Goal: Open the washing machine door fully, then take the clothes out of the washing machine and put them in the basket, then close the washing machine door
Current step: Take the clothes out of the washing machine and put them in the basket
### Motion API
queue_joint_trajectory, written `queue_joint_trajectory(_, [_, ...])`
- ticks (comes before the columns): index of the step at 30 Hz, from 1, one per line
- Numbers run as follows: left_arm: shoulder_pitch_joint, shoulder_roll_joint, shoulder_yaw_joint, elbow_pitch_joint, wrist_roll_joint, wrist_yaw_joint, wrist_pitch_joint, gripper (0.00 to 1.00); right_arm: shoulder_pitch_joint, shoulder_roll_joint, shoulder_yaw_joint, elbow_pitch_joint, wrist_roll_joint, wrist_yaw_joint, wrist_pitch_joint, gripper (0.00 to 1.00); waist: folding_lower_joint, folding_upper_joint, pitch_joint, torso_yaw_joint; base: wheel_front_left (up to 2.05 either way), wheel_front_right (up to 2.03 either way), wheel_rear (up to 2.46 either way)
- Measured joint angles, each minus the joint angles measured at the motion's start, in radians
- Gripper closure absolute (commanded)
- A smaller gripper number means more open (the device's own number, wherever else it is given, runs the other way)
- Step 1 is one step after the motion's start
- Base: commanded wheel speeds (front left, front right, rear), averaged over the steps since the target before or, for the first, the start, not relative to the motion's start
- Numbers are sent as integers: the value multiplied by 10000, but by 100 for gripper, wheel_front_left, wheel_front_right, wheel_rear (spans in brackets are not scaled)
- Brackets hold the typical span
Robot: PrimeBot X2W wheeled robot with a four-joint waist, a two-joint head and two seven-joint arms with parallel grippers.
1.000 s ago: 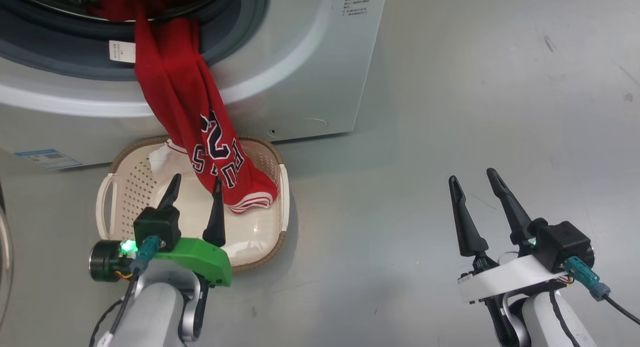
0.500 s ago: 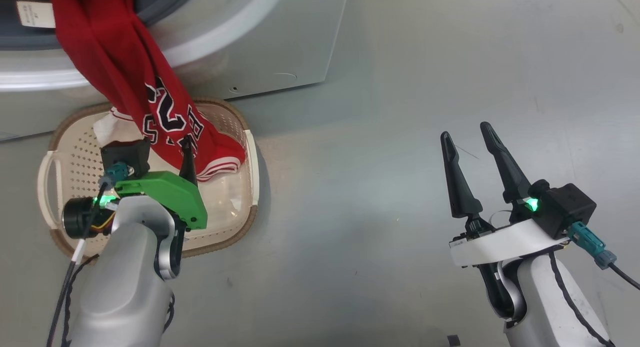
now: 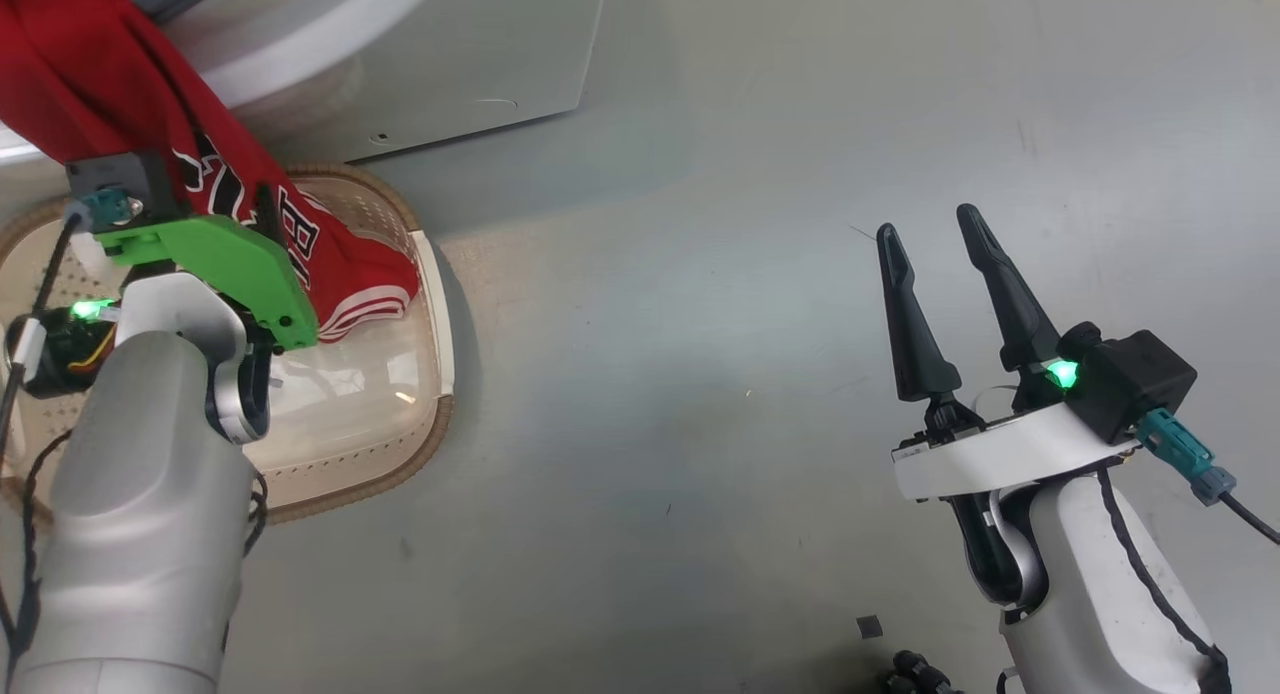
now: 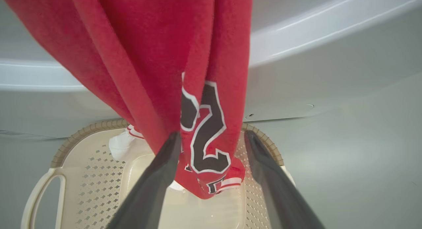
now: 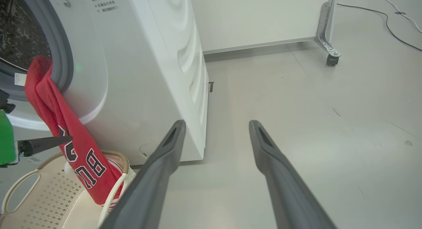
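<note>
One big white front-loading washing machine point(image 5: 141, 74) stands on the grey floor point(image 3: 700, 374), and one bright red fabric garment with black-and-white lettering point(image 4: 158, 57) hangs out of its mouth. The garment's lower end, with its white stripes, lies in the one small cream plastic basket with perforated sides and a brown woven-look rim point(image 4: 85, 128), which sits on the floor against the machine's front. A small white piece point(image 4: 120, 146) lies in the basket behind the garment; what it is cannot be told.

Two grippers are in view, each with two long dark fingers. The left gripper point(image 4: 211, 134) is above the basket with its jaws spread, and the hanging garment shows between them with nothing pinched. The right gripper point(image 3: 927, 222) is well apart over bare floor, jaws spread and empty.

The left wrist view gives a large numeral on the fabric. The right wrist view adds the steel drum point(image 5: 19, 34), the grey rubber ring point(image 5: 62, 50), both white basket handles, a wheeled metal bracket point(image 5: 328, 50) and a dark cable point(image 5: 389, 21); there, one left finger tip meets the garment's edge, though contact cannot be told.
</note>
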Motion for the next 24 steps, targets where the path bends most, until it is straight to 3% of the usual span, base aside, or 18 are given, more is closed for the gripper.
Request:
queue_joint_trajectory(7, [-688,472,186,433,215,0,205,0,-151,-2,169,98,230,29,0,0,0,0,140,-258,0,0,0])
queue_joint_trajectory(13, [-1248,527,284,706,259,0,155,0,-220,-2,186,127,295,79,0,0,-1,0,228,-409,0,0,0])
queue_joint_trajectory(14, [-1335,531,324,809,303,0,146,53,-221,0,188,155,295,79,0,0,-1,0,236,-433,0,0,0])
queue_joint_trajectory(15, [-1363,529,330,871,303,0,107,84,-221,0,188,171,305,79,0,0,-1,0,237,-443,0,0,0])
queue_joint_trajectory(16, [-1383,523,330,936,303,0,59,100,-225,0,188,186,313,79,0,0,-1,0,237,-451,0,0,0])
queue_joint_trajectory(24, [-1389,410,357,1348,303,0,-245,100,-262,0,151,263,318,81,0,0,-1,0,167,-437,0,0,0])
